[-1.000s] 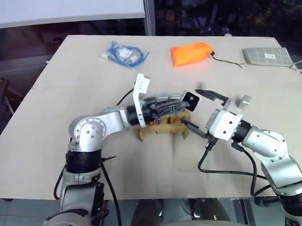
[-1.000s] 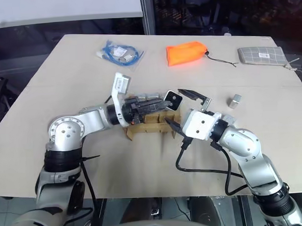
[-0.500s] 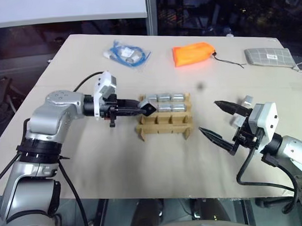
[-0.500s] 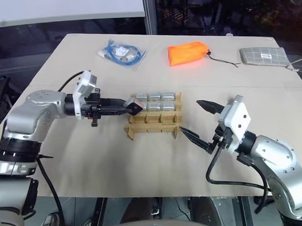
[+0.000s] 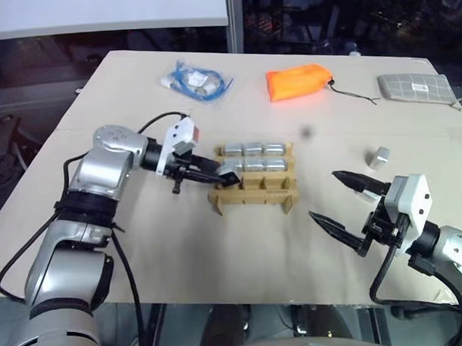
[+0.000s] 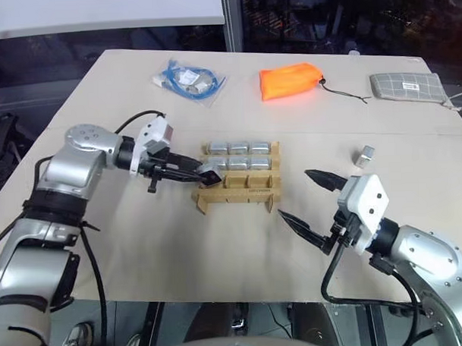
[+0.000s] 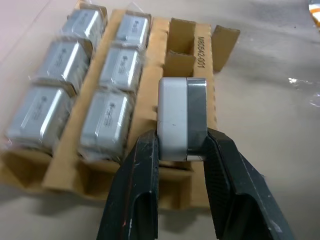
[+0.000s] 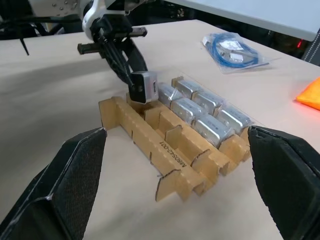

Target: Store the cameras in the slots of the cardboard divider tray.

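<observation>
The cardboard divider tray (image 5: pixel 251 193) lies mid-table. Its two back rows hold several wrapped silver-grey cameras (image 5: pixel 251 149), and its front row stands empty. My left gripper (image 5: pixel 226 173) reaches in from the left, shut on one more camera (image 7: pixel 181 117). That camera hangs just above the tray's left end, over the empty row (image 7: pixel 181 37). A loose camera (image 5: pixel 378 157) lies on the table to the right of the tray. My right gripper (image 5: pixel 324 195) hovers right of the tray and nearer the front edge, open with nothing between its fingers.
Along the back of the table lie a bag of blue cable (image 5: pixel 197 79), an orange pouch (image 5: pixel 298 81) with a cord, and a grey checked pouch (image 5: pixel 414 88). The right arm's black cable (image 5: pixel 383 278) loops near the table's front edge.
My left gripper carried its camera from the tray's right side to its left end, turning and sinking toward the front row. My right gripper drew back to the front right, staying open.
</observation>
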Robot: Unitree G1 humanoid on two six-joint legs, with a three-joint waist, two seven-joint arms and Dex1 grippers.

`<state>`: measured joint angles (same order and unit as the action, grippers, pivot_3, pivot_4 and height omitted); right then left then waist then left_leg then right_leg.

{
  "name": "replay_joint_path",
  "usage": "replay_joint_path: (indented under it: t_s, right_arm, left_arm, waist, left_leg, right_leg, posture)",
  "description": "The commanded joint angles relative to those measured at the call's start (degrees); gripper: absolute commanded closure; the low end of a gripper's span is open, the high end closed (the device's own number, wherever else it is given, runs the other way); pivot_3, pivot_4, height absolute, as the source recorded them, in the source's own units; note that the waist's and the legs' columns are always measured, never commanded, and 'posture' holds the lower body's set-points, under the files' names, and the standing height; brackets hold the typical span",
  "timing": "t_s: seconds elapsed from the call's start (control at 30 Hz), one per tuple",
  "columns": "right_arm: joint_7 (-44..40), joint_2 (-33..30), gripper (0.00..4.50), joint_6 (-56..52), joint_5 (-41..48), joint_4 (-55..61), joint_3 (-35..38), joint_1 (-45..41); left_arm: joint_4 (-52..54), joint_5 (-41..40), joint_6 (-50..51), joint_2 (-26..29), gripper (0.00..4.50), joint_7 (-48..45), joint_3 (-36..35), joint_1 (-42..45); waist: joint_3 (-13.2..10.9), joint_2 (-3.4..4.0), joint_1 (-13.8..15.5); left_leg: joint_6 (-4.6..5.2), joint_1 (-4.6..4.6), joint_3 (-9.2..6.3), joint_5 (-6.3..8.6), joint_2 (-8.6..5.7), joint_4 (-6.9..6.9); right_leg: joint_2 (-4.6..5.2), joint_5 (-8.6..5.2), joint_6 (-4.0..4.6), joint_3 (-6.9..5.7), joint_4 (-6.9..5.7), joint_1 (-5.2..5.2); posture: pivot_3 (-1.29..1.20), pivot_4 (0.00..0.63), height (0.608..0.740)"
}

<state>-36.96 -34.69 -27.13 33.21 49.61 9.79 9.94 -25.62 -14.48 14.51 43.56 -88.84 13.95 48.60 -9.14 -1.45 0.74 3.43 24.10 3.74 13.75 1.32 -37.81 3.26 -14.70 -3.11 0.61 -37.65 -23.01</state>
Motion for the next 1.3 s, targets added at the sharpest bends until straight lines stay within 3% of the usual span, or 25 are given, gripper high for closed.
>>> replay_joint_path:
  t_s: [0.03, 0.27, 0.53, 0.67, 0.77, 0.9, 1.07, 1.3]
  right_arm:
    - [0.4, -0.7, 0.01, 1.8, -0.1, 2.6, 1.8, 0.9]
    - [1.2, -0.7, 0.01, 2.8, -1.2, 3.3, 1.4, 2.7]
    - [1.4, -1.0, 0.01, 3.4, -1.8, 2.6, 1.4, 3.3]
    - [2.7, -0.8, 0.0, 3.0, -2.6, 2.6, 1.6, 4.2]
    - [6.4, -0.2, 0.0, 1.2, -5.5, 2.5, 1.2, 5.5]
    - [10.4, 1.1, 0.0, -1.7, -6.8, 1.0, 0.7, 5.9]
    - [20.9, 3.8, 0.0, -10.6, -12.5, -7.7, 1.5, 1.4]
    - [29.3, 10.6, 0.0, -17.9, -13.7, -12.6, 3.2, -4.9]
  left_arm:
    - [-1.9, 2.0, -2.8, -0.2, 3.81, -1.9, -0.1, 2.7]
    - [-4.5, 4.4, -6.2, 0.6, 3.81, -3.7, 1.5, 2.3]
    - [-8.9, 7.4, -9.4, -1.6, 3.81, -3.1, 1.7, 4.2]
    - [-6.1, 4.0, -6.6, -2.5, 1.8, -3.5, -1.2, 4.9]
    - [1.2, -3.0, -0.1, -1.0, 0.65, -3.7, -4.8, 3.0]
    - [11.8, -9.3, 8.3, 0.5, 0.65, -2.8, -9.1, -1.3]
    - [31.2, -19.6, 20.9, -1.7, 0.65, 6.8, -14.3, -9.3]
    - [45.4, -24.2, 25.2, -4.5, 0.65, 18.4, -16.6, -22.7]
  waist:
    - [0.0, 0.0, -0.1]
    - [0.0, 0.0, -0.1]
    - [0.0, 0.0, -0.1]
    - [0.0, -0.01, -0.1]
    - [0.0, -0.03, 0.0]
    - [0.0, 0.03, -0.3]
    - [0.0, 0.02, -0.3]
    - [0.1, 0.12, -0.3]
  left_leg:
    - [0.01, 0.05, -0.01, 0.0, 0.02, -0.08]
    - [0.1, 0.66, -0.09, 0.07, 0.14, -0.56]
    - [0.1, 0.64, -0.08, 0.07, 0.14, -0.6]
    - [0.1, 0.65, -0.09, 0.06, 0.15, -0.63]
    - [0.1, 0.72, -0.13, 0.07, 0.16, -0.66]
    - [0.09, 0.66, -0.11, 0.06, 0.16, -0.69]
    - [0.07, 0.65, -0.1, 0.05, 0.19, -0.72]
    - [-0.04, 0.57, -0.08, -0.02, 0.2, -0.69]
  right_leg:
    - [-0.04, 0.0, 0.0, 0.0, -0.01, -0.01]
    - [-0.15, 0.01, -0.02, -0.04, -0.22, -0.43]
    - [-0.2, 0.01, -0.02, -0.03, -0.29, -0.44]
    - [-0.2, 0.01, -0.02, -0.03, -0.3, -0.43]
    - [-0.19, 0.01, -0.02, -0.06, -0.3, -0.44]
    - [-0.15, 0.01, -0.02, -0.02, -0.32, -0.43]
    - [-0.14, 0.01, -0.02, -0.01, -0.36, -0.41]
    - [-0.19, 0.02, -0.01, 0.08, -0.42, -0.41]
  posture:
    - [0.0, 0.15, 0.74]
    - [0.0, 0.15, 0.74]
    - [0.0, 0.15, 0.74]
    - [0.0, 0.15, 0.74]
    - [0.0, 0.15, 0.74]
    - [0.0, 0.15, 0.74]
    - [0.0, 0.15, 0.74]
    - [0.0, 0.15, 0.74]
